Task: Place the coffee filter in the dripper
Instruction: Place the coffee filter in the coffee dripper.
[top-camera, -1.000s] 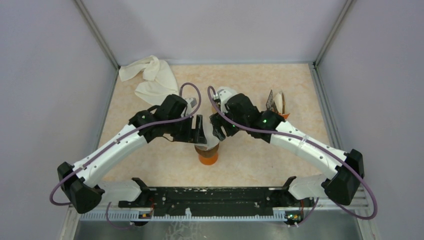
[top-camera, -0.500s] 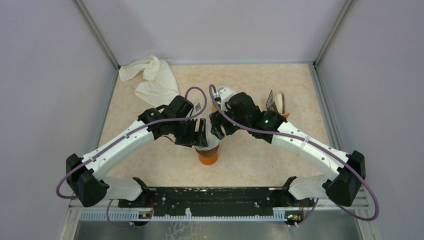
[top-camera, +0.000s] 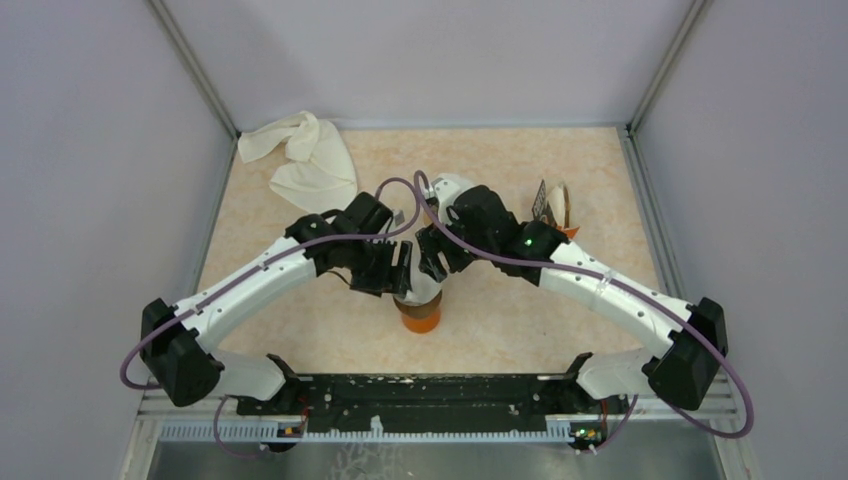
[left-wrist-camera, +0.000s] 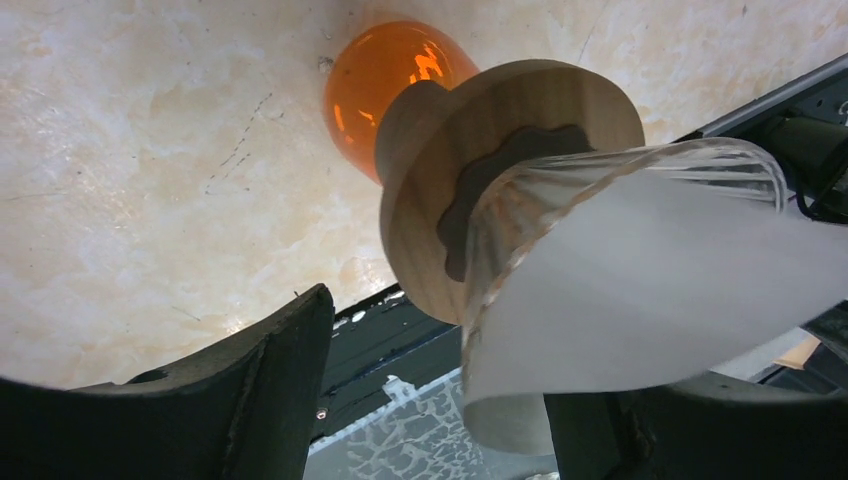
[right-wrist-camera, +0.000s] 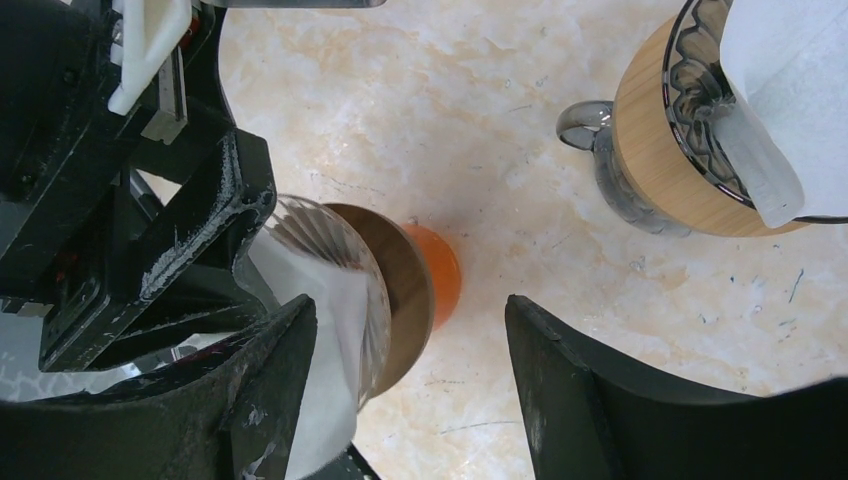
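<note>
- Seating the coffee filter (left-wrist-camera: 650, 290) fully is, I judge, the step in hand. The white paper lies inside the glass dripper (left-wrist-camera: 520, 190) at the centre of the top view, but one edge stands out past the rim.
- Left gripper (top-camera: 402, 270) and right gripper (right-wrist-camera: 408, 310) flank the dripper, both jaws wide, holding nothing.
- Any push on the paper should be light and straight down, so that the dripper does not tip off its orange base (left-wrist-camera: 385, 75).
</note>
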